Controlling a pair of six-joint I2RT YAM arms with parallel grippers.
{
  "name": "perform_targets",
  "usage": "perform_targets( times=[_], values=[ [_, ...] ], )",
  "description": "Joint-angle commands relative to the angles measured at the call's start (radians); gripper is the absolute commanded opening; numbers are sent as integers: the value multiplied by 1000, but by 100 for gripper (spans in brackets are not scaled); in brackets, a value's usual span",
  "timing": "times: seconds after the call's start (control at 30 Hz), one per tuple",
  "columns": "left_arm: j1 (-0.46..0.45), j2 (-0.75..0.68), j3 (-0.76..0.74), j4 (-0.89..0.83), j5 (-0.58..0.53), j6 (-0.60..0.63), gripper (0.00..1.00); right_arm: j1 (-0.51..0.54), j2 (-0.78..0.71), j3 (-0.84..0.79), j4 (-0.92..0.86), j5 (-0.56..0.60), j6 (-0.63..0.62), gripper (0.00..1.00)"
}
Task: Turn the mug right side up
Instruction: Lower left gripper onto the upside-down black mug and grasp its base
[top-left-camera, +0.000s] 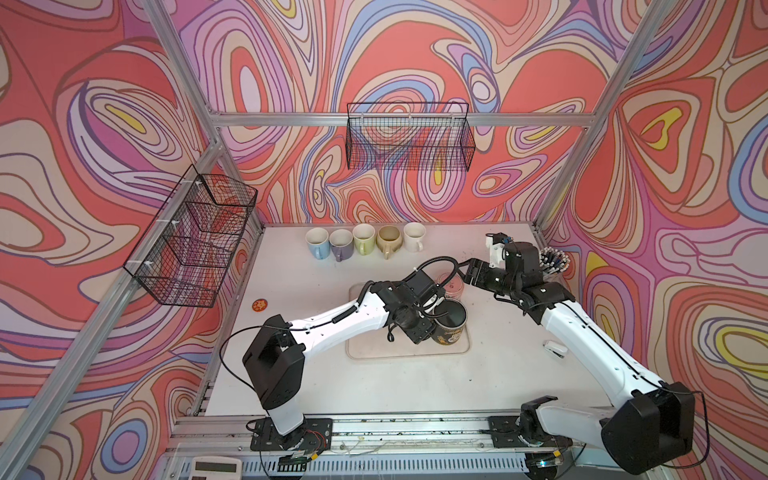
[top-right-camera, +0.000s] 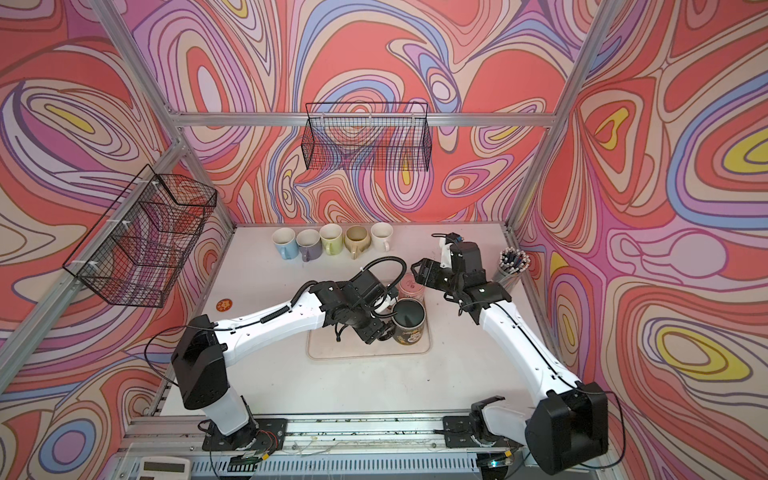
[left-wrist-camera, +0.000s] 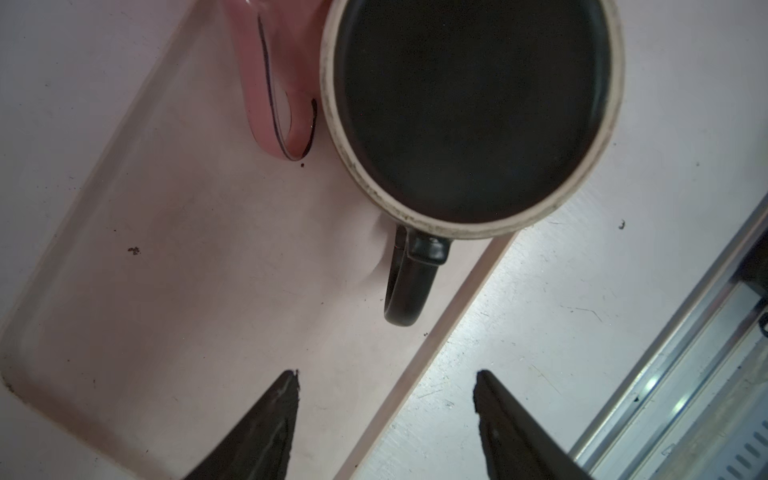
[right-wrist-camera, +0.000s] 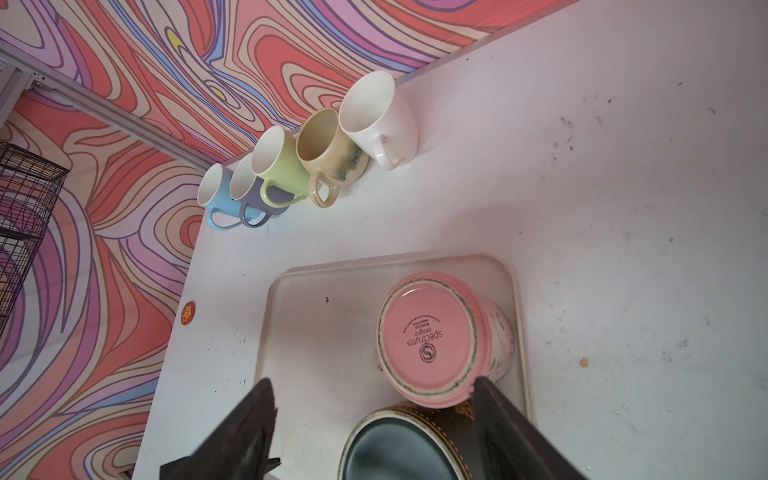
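On the tray (right-wrist-camera: 332, 291), the pink mug (right-wrist-camera: 428, 332) stands base-up, just beside a black mug (left-wrist-camera: 469, 108) whose orientation is unclear; the left gripper (left-wrist-camera: 387, 374) and right gripper (right-wrist-camera: 372, 380) hover open and empty; the turning looks wholly undone.

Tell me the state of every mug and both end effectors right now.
black mug: upside down on the tray
pink mug: upside down on the tray
back-row mugs: all five upright
left end effector: open, holding nothing
right end effector: open
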Motion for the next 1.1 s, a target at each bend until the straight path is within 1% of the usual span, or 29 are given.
perform_targets(
  times=[0.0, 0.1, 0.3, 0.37, 0.73, 1.07],
  values=[
    [-3, 27, 37, 25, -1, 24, 68, -38, 16, -35, 37, -72, 43, 76],
    [-5, 53, 47, 36, 13, 26, 66, -64, 19, -57, 53, -98, 59, 76],
    [-6, 94, 55, 68, 47, 27, 62, -82, 26, -70, 65, -104, 62, 76],
    [-6, 111, 65, 73, 54, 27, 59, -84, 33, -72, 65, -101, 61, 76],
    [-6, 180, 110, 87, 69, 26, 51, -99, 53, -75, 63, -99, 58, 76],
    [-6, 202, 112, 110, 73, 20, 40, -102, 55, -72, 63, -105, 57, 76]
  ],
)
